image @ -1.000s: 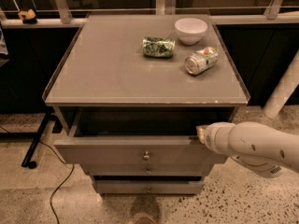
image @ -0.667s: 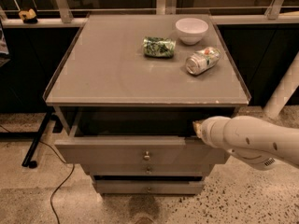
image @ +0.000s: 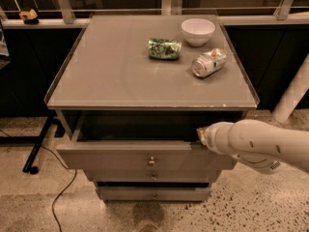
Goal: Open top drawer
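At the right end of the top drawer's upper lip, just under the worktop's front edge, sits the pincer (image: 202, 134). It is tucked against the lip with the white arm (image: 256, 144) behind it, and I cannot tell whether it is apart, together or clamped on the edge.

Contact so far to one side looks like the main hazard. A pull from that end could skew the top drawer (image: 120, 156) on its runners and jam it, or the pincer could slide off the thin lip. The arm also lies across the drawer's right corner, so a careless retreat might knock the front. A hard jerk could shake the worktop (image: 111, 71), where a can (image: 209, 63) lies on its side near a white bowl (image: 198, 30) and a green can (image: 164, 48); the can seems likely to roll.

The top drawer stands partly out from the cabinet, directly beneath the worktop, with a dark gap above its front. Its face is plain grey, wide and tall, with one small round knob (image: 151, 161) at centre. Two narrower fronts sit below it.
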